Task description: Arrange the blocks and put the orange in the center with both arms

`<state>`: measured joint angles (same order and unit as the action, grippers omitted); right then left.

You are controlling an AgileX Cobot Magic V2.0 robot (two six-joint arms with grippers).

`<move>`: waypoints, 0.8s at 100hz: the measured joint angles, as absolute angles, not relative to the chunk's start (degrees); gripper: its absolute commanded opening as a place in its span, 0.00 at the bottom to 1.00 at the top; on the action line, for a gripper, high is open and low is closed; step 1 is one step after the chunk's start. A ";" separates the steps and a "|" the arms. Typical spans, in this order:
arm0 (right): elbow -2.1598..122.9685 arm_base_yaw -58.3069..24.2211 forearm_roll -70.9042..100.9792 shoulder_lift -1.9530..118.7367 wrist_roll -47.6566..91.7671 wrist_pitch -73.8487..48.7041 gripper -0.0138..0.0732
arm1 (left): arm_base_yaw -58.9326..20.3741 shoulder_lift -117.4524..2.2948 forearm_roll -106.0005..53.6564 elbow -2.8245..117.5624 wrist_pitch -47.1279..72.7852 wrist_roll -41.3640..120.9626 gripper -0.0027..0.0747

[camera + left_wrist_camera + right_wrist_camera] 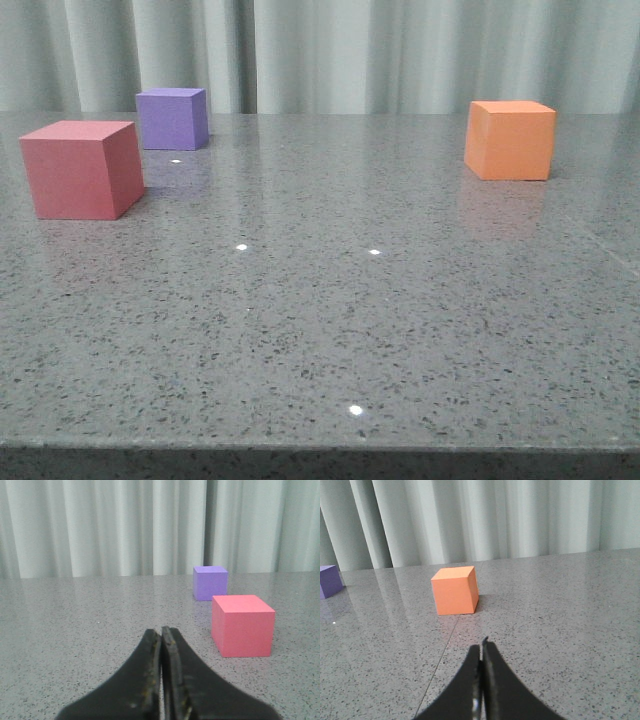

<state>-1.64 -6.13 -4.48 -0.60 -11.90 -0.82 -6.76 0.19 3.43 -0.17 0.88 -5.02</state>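
In the front view a pink-red cube [80, 168] sits at the left, a purple cube [172, 118] just behind it, and the orange cube [510, 139] alone at the right. No gripper shows in the front view. My left gripper [161, 631] is shut and empty, low over the table; the pink-red cube [242, 625] and purple cube [210, 582] lie ahead of it, off to one side. My right gripper [482, 645] is shut and empty; the orange cube [454, 590] lies ahead, well apart from the fingertips. The purple cube [329, 581] shows at that view's edge.
The cubes stand on a grey speckled stone tabletop [330, 320] with its front edge near the camera. A pale pleated curtain [350, 50] hangs behind the table. A thin seam [440, 655] runs across the tabletop in the right wrist view.
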 measured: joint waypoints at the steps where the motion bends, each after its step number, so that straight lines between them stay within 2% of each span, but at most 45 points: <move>1: -1.64 -6.13 -4.48 -0.60 -11.90 -0.82 0.08 | -6.76 0.19 3.43 -0.17 0.88 -5.02 0.01; 31: -1.50 -6.13 -4.46 -0.60 -11.90 1.37 0.08 | -6.76 0.19 3.43 -0.17 0.88 -5.02 0.01; 44: 2.48 -6.13 -3.59 -0.60 -11.90 -0.60 0.08 | -6.76 0.19 3.43 -0.17 0.88 -5.02 0.01; 60: 13.56 -6.13 -2.76 2.53 -11.90 -11.02 0.08 | -6.76 0.19 3.43 -0.17 0.88 -5.02 0.01; 80: 30.68 -6.13 -2.52 17.28 -11.90 -28.63 0.08 | -6.76 0.19 3.43 -0.17 0.88 -5.02 0.01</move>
